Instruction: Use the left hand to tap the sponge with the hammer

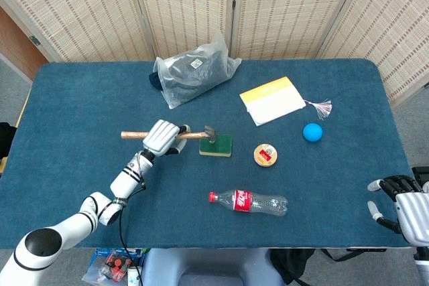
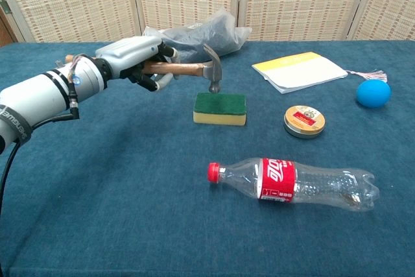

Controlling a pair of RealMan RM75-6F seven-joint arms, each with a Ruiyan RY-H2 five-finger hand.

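My left hand (image 1: 161,136) (image 2: 137,60) grips the wooden handle of a hammer (image 1: 192,134) (image 2: 188,69). Its steel head (image 2: 213,76) hangs just above the left end of the sponge (image 1: 216,144) (image 2: 220,108), clear of it. The sponge is green on top and yellow below, lying flat mid-table. The handle's butt end (image 1: 127,134) sticks out left of the hand. My right hand (image 1: 402,204) shows at the table's near right edge in the head view, fingers apart and holding nothing.
A plastic bag (image 1: 194,75) lies behind the hammer. A notebook (image 1: 273,100), blue ball (image 1: 312,132) and round tin (image 1: 265,155) sit right of the sponge. A cola bottle (image 1: 250,201) lies in front, on the blue tablecloth (image 1: 80,98).
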